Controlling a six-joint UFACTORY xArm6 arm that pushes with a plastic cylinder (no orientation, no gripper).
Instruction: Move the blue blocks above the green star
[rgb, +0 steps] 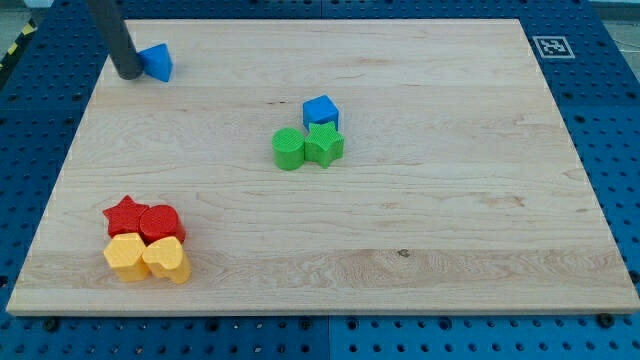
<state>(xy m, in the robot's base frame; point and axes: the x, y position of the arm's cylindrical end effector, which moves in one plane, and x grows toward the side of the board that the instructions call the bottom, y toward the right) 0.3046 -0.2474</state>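
1. At seven o'clock, red and yellow plastic blocks (146, 243) huddle, out of play.
2. Centre: blue plastic cube (320, 110) already touches the green plastic star (324, 145) at twelve o'clock.
3. Far, at ten o'clock, my tip (128, 73) (no jaws here) touches the blue plastic wedge-like block (157, 62); push from its left, steadily toward the cube.

blue cube (321, 111) touching green star (324, 145) | blue block (157, 62), perhaps triangular, top-left

Robotics lab setup: wooden bench (420, 230) on blue perforated base plate (610, 120), w/ fiducial marker (552, 46) at corner.
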